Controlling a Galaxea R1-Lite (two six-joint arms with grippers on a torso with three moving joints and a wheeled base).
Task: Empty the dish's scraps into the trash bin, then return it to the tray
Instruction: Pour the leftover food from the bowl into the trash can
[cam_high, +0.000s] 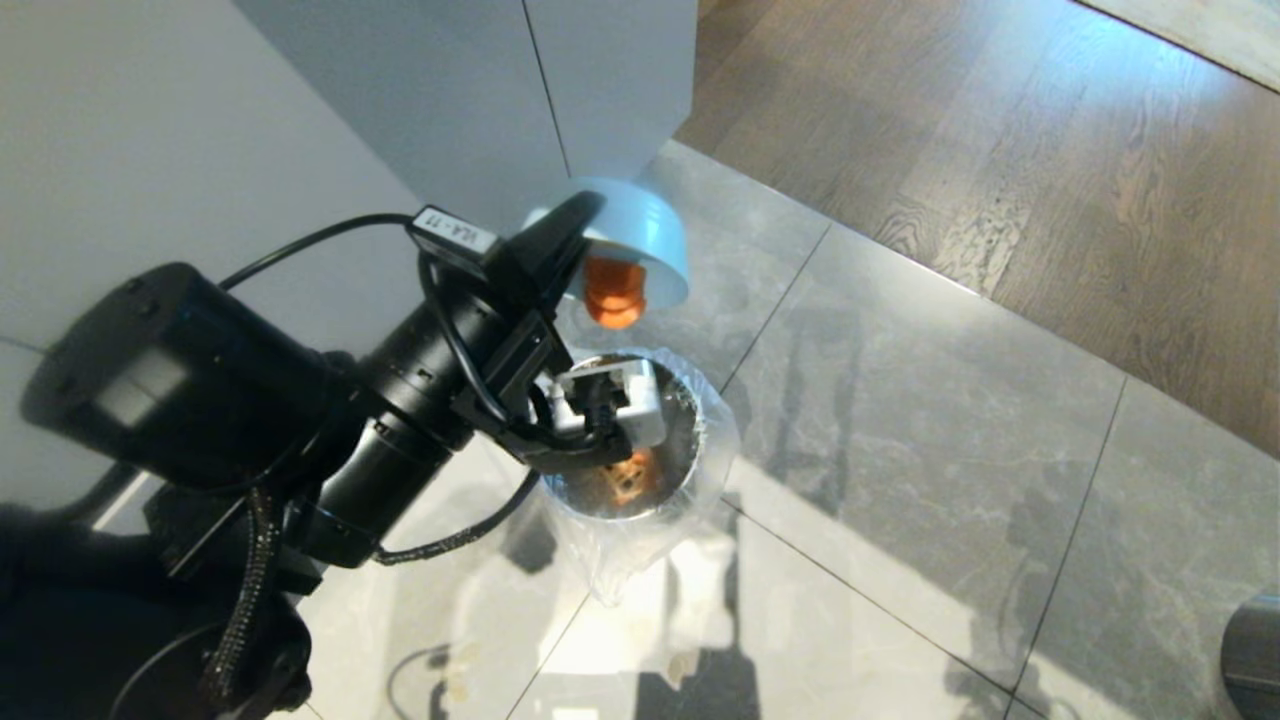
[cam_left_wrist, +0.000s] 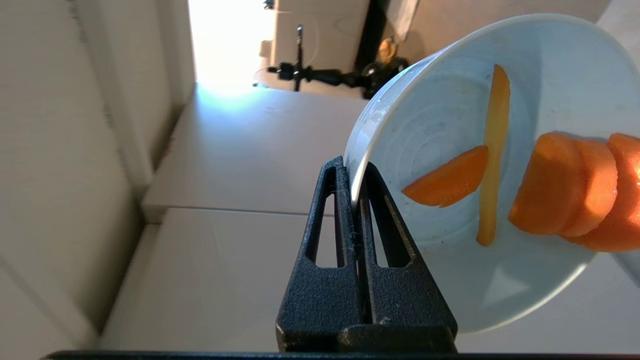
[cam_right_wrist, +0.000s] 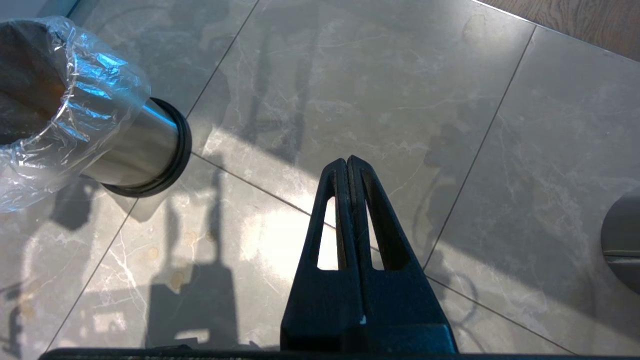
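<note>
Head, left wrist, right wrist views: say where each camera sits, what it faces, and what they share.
Head: looks down at the trash bin on the tiles; left arm shows.
Left wrist: behind the left hand, shut on the tipped dish with scraps.
Right wrist: behind the shut right hand, facing floor.
Shared: head and right wrist show the bin.

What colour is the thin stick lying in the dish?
Pale yellow stick, clearest in the left wrist view.

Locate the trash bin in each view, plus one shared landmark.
Head view: trash bin at centre, below the tipped dish held by the left gripper.
Left wrist view: not in it.
Right wrist view: upper left corner, bag over its rim.
Shared landmark: the grey floor tile seam beside the bin.
</note>
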